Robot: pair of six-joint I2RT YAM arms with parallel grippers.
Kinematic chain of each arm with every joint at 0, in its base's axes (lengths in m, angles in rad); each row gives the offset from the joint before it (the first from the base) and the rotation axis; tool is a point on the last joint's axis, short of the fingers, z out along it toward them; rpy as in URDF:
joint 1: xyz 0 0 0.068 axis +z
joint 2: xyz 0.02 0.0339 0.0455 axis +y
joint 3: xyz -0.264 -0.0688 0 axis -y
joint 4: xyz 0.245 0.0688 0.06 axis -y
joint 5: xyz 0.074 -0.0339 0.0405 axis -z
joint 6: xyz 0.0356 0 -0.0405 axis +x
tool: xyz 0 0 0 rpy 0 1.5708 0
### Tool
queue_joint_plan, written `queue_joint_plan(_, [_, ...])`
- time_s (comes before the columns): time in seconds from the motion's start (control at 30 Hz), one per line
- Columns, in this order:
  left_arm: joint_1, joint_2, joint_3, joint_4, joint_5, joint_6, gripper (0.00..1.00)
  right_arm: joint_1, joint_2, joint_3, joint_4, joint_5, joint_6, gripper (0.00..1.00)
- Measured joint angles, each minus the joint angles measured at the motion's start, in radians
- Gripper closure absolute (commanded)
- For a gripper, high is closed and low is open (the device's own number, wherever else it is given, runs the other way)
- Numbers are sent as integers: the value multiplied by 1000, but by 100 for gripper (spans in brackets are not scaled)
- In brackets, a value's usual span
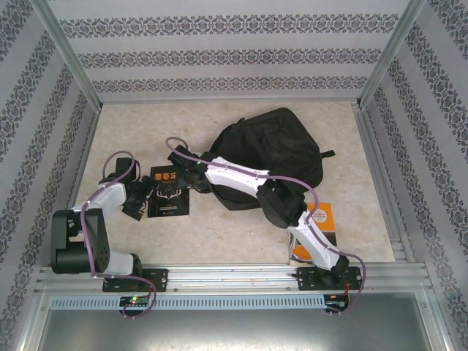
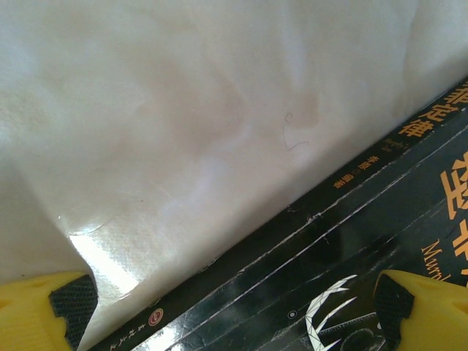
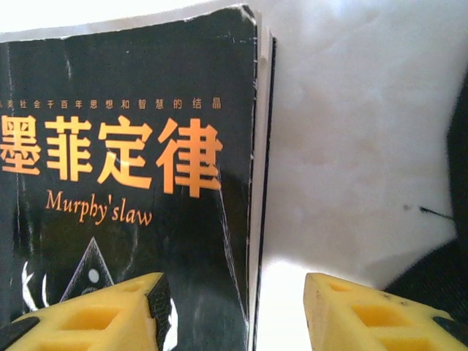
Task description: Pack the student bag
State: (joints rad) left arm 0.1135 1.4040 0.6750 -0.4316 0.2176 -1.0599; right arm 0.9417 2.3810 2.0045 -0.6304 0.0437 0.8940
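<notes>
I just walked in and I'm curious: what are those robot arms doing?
The left gripper and right gripper are both at the black book, which lies flat beside the bag. Both are open: left over the spine edge, right over the page edge. Neither grips it yet.

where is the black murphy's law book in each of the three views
Top external: the black book lies flat, left of centre, just left of the student bag.
Left wrist: lower right, its spine running diagonally up to the right edge.
Right wrist: left half of the picture, front cover facing the camera.
Shared landmark: the orange title on the cover.
</notes>
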Motion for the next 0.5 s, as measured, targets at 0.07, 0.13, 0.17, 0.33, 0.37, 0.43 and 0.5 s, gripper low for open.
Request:
queue_joint_plan(0.07, [0,-2,-11,13,0,-2,0,-7,27,26,2,-32,-3,50])
queue_joint_plan(0.13, [0,-1,-16,19,3,-3,0,-10,43,35,4,-73,-6,53])
queue_joint_plan(0.17, [0,3,-16,19,4,-3,0,-11,48,37,6,-89,-7,54])
queue_joint_plan(0.33, [0,9,-18,21,6,-4,0,-10,57,45,14,-172,-26,61])
queue_joint_plan(0.37, [0,9,-18,22,6,-4,0,-10,57,47,15,-177,-33,62])
queue_joint_plan(0.43, [0,9,-20,24,6,-3,0,-13,57,47,17,-184,-45,64])
queue_joint_plan(0.5, [-1,9,-21,26,6,-4,0,-17,56,47,18,-189,-57,66])
